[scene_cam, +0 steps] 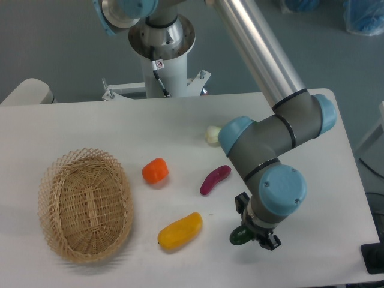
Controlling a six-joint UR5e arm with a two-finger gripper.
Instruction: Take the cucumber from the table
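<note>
White table (pixel 90 120) lies open around the pincer (pixel 252 231) clamped on the cucumber (pixel 239 236) near its front edge.

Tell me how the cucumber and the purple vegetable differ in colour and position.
The cucumber is dark green; the purple vegetable is purple. The cucumber sits in the gripper, mostly hidden by it, near the front edge of the table, while the purple vegetable lies free and fully visible farther back, toward the middle. Both look glossy.
</note>
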